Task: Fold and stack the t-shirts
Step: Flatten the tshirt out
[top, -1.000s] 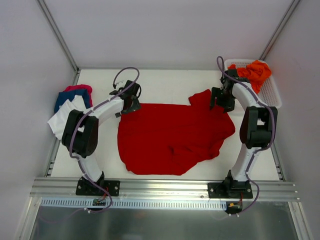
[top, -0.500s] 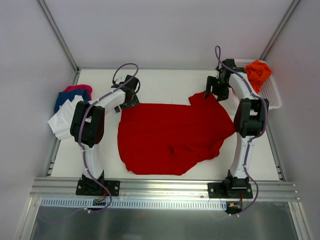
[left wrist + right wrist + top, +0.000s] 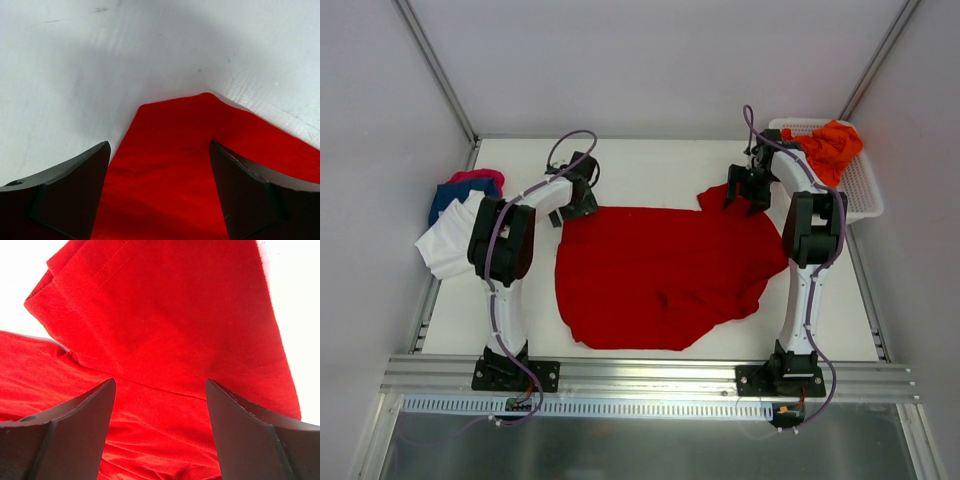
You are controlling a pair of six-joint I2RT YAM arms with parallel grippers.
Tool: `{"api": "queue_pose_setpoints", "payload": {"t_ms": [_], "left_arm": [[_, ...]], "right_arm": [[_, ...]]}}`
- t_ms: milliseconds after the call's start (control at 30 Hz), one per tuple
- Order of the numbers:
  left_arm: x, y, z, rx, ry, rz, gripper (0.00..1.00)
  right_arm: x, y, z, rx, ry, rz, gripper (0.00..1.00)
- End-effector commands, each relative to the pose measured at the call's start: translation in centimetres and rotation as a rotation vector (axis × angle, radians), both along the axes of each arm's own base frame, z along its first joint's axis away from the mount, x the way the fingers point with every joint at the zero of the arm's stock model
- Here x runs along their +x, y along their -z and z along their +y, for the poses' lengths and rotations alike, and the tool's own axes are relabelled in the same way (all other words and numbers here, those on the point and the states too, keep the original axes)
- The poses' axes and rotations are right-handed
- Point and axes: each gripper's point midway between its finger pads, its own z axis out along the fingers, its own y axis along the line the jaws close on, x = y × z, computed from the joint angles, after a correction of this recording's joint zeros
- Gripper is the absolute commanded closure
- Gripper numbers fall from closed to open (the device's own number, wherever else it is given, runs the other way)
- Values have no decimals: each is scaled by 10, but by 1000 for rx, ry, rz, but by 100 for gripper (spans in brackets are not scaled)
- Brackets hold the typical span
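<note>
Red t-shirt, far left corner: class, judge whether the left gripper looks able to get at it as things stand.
Probably yes: the left gripper hangs open just over the red t-shirt corner, which lies flat on the table with nothing over it.

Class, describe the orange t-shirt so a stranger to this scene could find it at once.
Look at the white table's far right corner, where a white mesh basket stands. The orange t-shirt lies crumpled in it. It alone sits in a basket: the red t-shirt lies spread mid-table, the other clothes piled at the left edge.
</note>
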Motion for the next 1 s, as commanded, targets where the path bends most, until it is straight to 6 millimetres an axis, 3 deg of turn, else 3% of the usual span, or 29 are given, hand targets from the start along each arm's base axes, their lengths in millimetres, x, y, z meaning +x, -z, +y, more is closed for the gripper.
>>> {"api": "queue_pose_setpoints", "payload": {"t_ms": [0,267,567,867,900,933,967], "left_arm": [[7,2,-8,-44,32,21,19],[20,2,-13,-59,54,15,21],[25,4,-12,-92,51,20,23],[29,7,-9,-97,52,24,43],[29,7,-9,-96,53,25,47],[29,6,-8,-91,51,24,58],[29,7,-7,-88,50,25,66]], "right_arm": [[2,-14,4,21,-31,-23,24],[16,-18,-1,-8,-25,-63,24],[31,-5,15,78,-9,-45,23],[25,15,27,104,-42,0,23],[23,18,28,110,-46,7,25],[22,19,29,110,-50,8,28],[22,19,32,113,-59,2,38]]}}
